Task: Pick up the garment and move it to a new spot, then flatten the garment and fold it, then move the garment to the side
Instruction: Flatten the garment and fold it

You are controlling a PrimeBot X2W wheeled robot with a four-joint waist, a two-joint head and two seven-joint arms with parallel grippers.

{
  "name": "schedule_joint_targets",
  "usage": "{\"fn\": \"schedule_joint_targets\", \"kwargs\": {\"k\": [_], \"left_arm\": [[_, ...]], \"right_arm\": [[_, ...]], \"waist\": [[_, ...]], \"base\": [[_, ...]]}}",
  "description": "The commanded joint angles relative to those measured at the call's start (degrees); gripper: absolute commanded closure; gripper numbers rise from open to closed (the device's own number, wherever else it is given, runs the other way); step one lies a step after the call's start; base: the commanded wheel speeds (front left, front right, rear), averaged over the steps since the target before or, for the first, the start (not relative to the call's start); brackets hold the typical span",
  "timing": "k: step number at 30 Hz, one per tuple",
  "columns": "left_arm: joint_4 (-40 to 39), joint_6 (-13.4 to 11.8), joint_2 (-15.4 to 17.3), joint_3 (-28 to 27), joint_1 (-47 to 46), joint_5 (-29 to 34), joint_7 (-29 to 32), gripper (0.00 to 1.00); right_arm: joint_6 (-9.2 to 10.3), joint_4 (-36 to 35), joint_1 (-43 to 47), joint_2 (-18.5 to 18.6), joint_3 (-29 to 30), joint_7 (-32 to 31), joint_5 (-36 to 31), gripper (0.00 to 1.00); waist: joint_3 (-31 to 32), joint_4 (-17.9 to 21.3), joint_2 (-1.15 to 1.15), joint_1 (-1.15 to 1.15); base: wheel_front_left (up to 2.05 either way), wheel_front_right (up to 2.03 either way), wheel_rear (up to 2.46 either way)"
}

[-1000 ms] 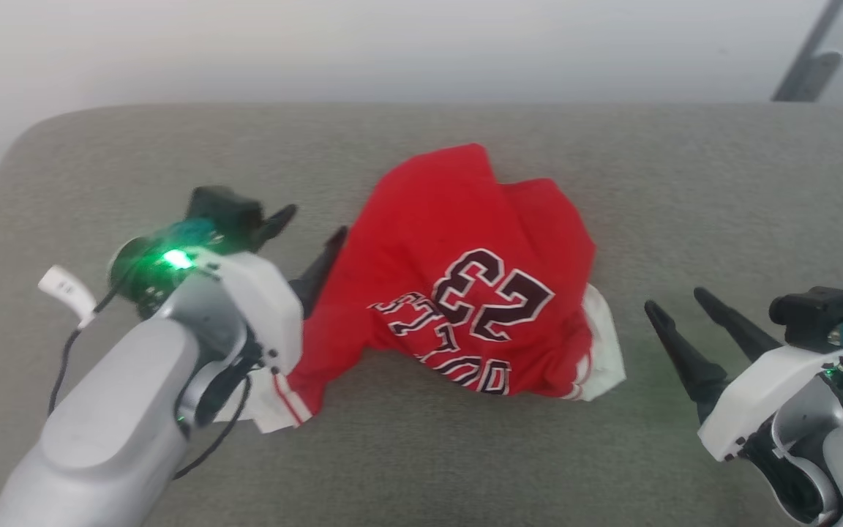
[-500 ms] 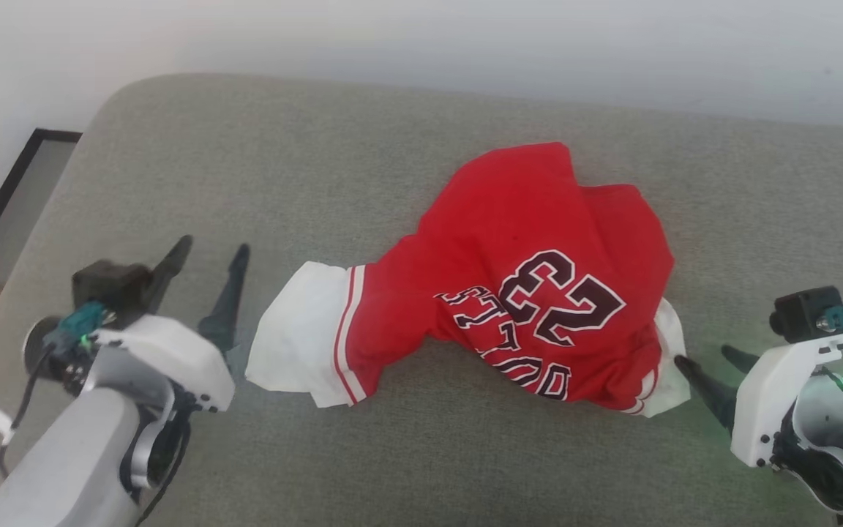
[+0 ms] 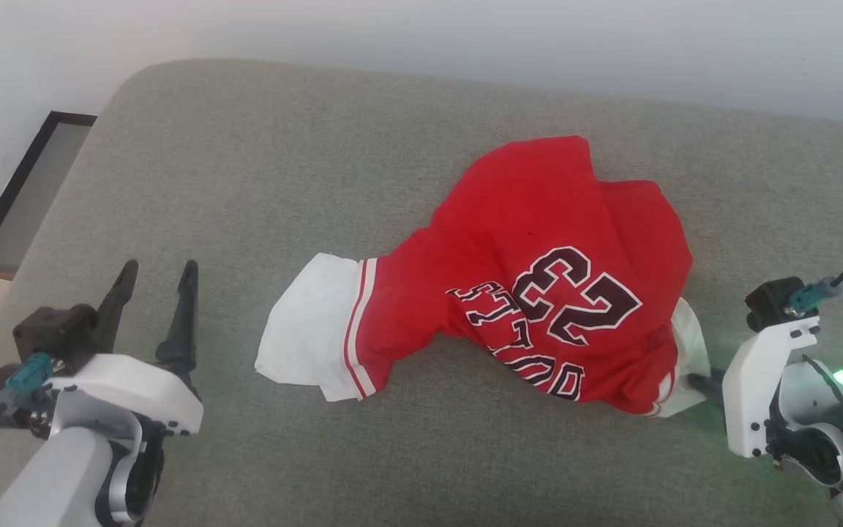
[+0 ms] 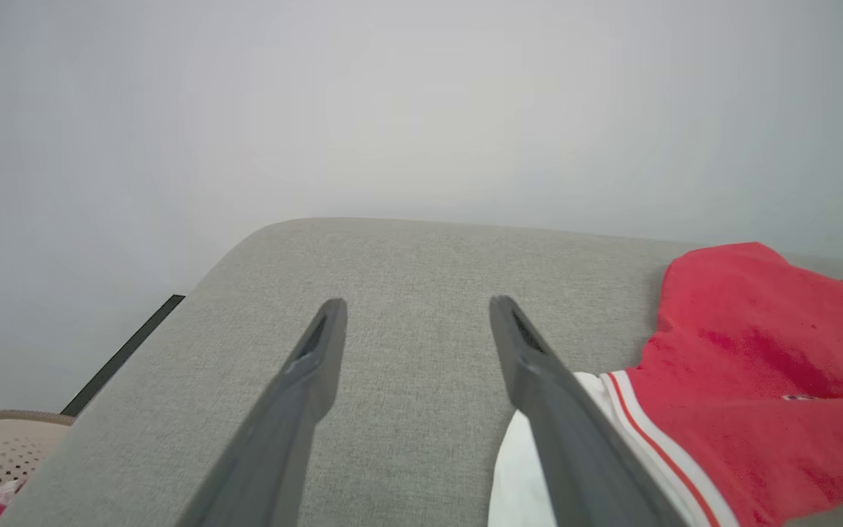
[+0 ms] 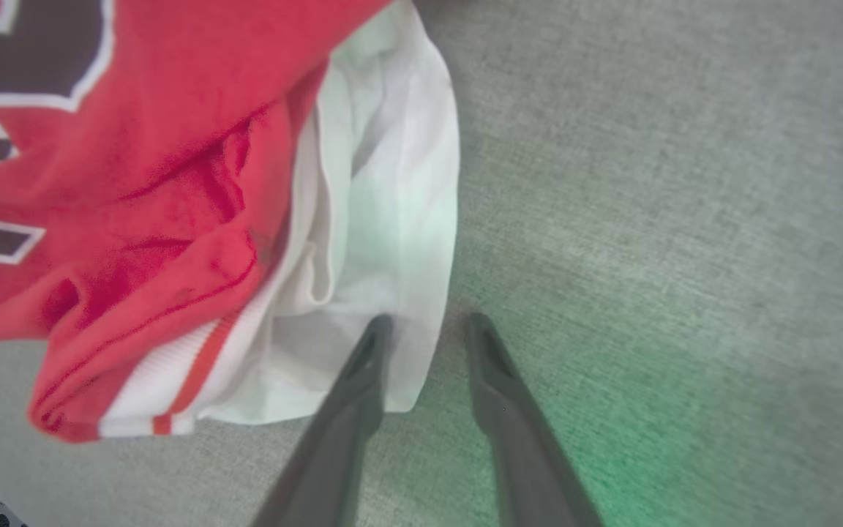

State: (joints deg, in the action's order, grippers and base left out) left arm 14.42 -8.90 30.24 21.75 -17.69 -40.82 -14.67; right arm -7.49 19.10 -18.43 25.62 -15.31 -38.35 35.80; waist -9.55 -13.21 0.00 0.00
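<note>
Red jersey (image 3: 531, 293) crumpled on the sofa (image 3: 246, 146); left claw (image 3: 159, 268) open, clear of it; right claw (image 5: 429, 326) half-closed astride the white sleeve (image 5: 385, 219) edge. Risk: so shallow a bite may slip off on lifting, or snag sofa cloth instead.

Soft, even, bright light is spread across the head view, and the wall (image 3: 421, 29) is washed nearly white. Only a faint shadow is cast beneath the garment (image 3: 524, 219) on the grey upholstered surface (image 3: 246, 146). A green glow is thrown from a small lamp (image 3: 842, 377) on the right wrist. In the right wrist view, which is slightly smeared, the surface at lower right and the white sleeve (image 5: 392, 183) are tinted green. In the left wrist view the wall is darkened towards the corners, and the left claw (image 4: 418, 304) is rendered soft near the lens.
</note>
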Motion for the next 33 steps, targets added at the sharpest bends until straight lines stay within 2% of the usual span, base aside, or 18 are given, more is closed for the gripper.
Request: {"fn": "schedule_joint_targets", "kwargs": {"k": [1, 9, 14, 21, 24, 28, 29, 30, 31, 33], "left_arm": [[-0.3, 0.0, -0.2, -0.9, 1.5, 1.1, -0.4, 0.0], [-1.8, 0.5, -1.8, -5.5, 4.4, 2.9, -0.6, 0.0], [-3.1, 1.1, -3.0, -8.4, 5.8, 4.8, -0.6, 0.0], [-3.8, 2.3, -4.0, -9.9, 6.6, 6.4, -0.6, 0.0], [-3.6, 2.9, -4.3, -9.9, 6.8, 6.7, -0.6, 0.0], [-2.8, 3.9, -4.2, -9.2, 6.9, 6.9, -0.6, 0.0], [-2.7, 4.3, -4.3, -8.9, 6.9, 6.7, -0.6, 0.0], [-2.5, 4.5, -4.4, -8.7, 6.8, 6.5, -0.5, 0.0], [-2.3, 4.6, -4.2, -8.5, 6.8, 6.7, -0.3, 0.0], [-2.2, 5.1, -4.1, -8.1, 6.7, 6.7, 0.0, 0.0]], "right_arm": [[0.01, 1.5, -0.1, -0.6, -0.6, 0.4, 0.5, 1.0], [0.05, 2.6, -2.1, 1.4, 1.0, 1.7, 2.1, 1.0], [0.04, 1.9, -2.9, 4.5, 3.5, 1.6, 2.9, 1.0], [0.04, 3.3, -1.8, 9.3, 9.9, 1.7, 3.0, 1.0], [0.03, 5.0, -1.2, 10.1, 12.7, 2.0, 2.7, 1.0], [0.03, 7.3, -0.9, 8.6, 14.2, 2.7, 2.6, 1.0], [0.03, 8.1, -1.0, 8.6, 14.3, 2.9, 2.3, 0.95], [0.03, 8.7, -1.3, 8.5, 14.2, 3.5, 2.2, 0.58], [0.04, 9.4, -1.6, 8.0, 14.3, 4.0, 2.4, 0.0], [0.03, 10.4, -2.0, 7.4, 13.9, 4.8, 2.0, 0.0]], "waist": [[0.0, 0.0, 0.0, 0.0], [-0.1, 0.8, 0.0, 0.0], [-0.3, 2.1, 0.0, 0.0], [-0.2, 3.5, 0.0, 0.0], [-0.2, 4.0, 0.0, 0.0], [-0.2, 4.6, 0.0, 0.0], [-0.1, 4.7, 0.0, 0.0], [-0.1, 4.8, 0.0, 0.0], [0.0, 4.9, 0.0, 0.0], [0.4, 5.2, 0.0, 0.0]], "base": [[0.0, 0.0, 0.0], [0.0, 0.0, 0.0], [0.0, 0.0, 0.0], [0.0, 0.0, 0.0], [0.0, 0.0, 0.0], [0.0, 0.0, 0.0], [0.0, 0.0, 0.0], [0.0, 0.0, 0.0], [0.0, 0.0, 0.0], [0.0, 0.0, 0.0]]}}
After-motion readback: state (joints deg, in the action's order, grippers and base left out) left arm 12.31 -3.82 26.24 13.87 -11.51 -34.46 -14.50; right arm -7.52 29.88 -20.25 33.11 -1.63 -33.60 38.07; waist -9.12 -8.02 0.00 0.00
